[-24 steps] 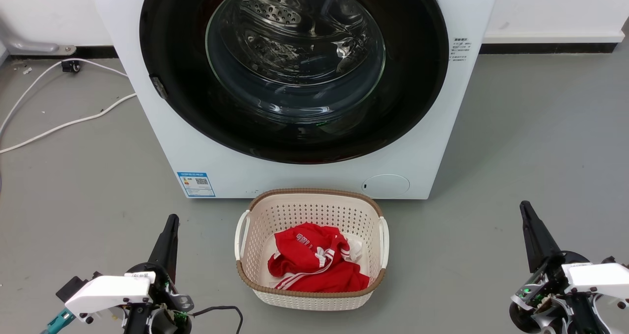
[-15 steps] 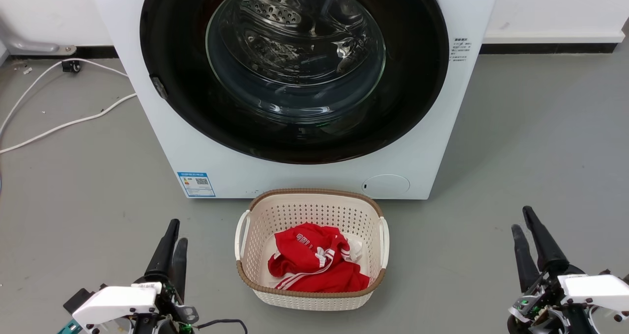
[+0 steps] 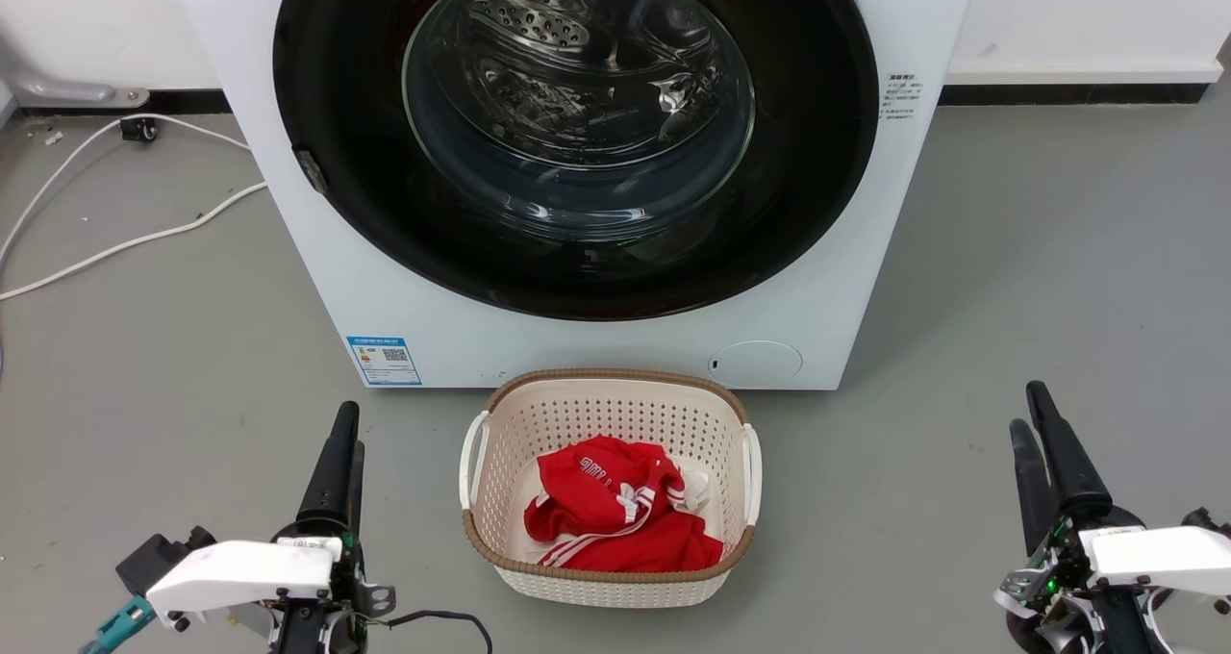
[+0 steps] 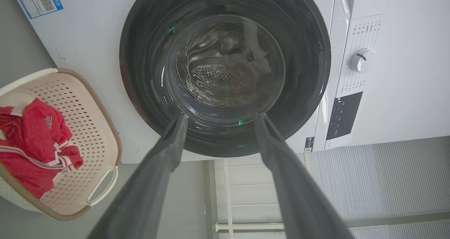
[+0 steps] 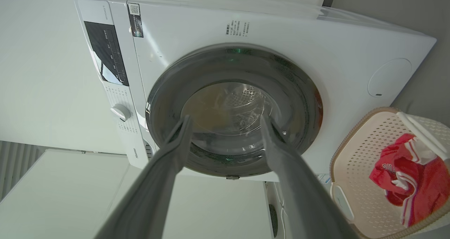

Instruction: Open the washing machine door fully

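Closed washing machine door (image 3: 577, 139) flush on washing machine (image 3: 615, 351) front, left gripper (image 3: 348, 425) and right gripper (image 3: 1026, 406) flanking laundry basket (image 3: 615, 381) (red garment (image 3: 615, 519) inside), both pairs of fingers parted, holding nothing, well apart from door

Grey floor (image 3: 1058, 279) carries washing machine (image 3: 596, 346), laundry basket (image 3: 615, 414), white cables (image 3: 135, 242).

Head looks down, wrists forward; all share the washing machine door (image 3: 577, 135).
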Controlling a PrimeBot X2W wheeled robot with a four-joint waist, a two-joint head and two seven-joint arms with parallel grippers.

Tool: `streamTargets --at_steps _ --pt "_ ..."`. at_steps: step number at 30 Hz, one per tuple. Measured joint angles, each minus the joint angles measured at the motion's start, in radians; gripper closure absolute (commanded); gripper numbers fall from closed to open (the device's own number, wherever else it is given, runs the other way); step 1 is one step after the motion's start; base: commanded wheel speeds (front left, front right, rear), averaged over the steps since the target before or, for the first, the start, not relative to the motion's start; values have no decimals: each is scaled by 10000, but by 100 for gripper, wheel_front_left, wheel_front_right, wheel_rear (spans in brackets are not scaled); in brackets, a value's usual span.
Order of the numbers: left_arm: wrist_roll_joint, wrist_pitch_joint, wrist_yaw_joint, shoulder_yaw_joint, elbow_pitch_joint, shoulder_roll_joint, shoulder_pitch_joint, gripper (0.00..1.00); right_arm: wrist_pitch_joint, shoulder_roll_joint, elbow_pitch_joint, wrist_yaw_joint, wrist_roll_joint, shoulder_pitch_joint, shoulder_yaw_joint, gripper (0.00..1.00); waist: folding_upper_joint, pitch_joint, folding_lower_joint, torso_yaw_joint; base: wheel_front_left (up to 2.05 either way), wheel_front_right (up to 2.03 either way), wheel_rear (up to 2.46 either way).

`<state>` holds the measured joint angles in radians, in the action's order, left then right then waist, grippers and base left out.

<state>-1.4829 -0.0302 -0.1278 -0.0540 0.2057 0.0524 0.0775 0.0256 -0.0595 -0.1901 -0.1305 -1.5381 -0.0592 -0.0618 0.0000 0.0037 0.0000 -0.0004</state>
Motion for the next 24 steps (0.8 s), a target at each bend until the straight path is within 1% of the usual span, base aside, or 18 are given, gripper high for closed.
streamTargets --at_steps 5,13,24 --pt "1062 215 0 -6 -322 0 0 0 -213 2 360 0 1248 9 25 0 0 9 0 3 0 0 0" --pt "2872 518 2 6 -757 -2 -1 0 -520 10 903 0 3607 93 240 0 0 12 0 15 0 0 0" --pt "5154 918 134 265 -1068 -4 -54 0 -882 17 1103 0 6295 272 522 0 0 -6 0 43 0 0 0"
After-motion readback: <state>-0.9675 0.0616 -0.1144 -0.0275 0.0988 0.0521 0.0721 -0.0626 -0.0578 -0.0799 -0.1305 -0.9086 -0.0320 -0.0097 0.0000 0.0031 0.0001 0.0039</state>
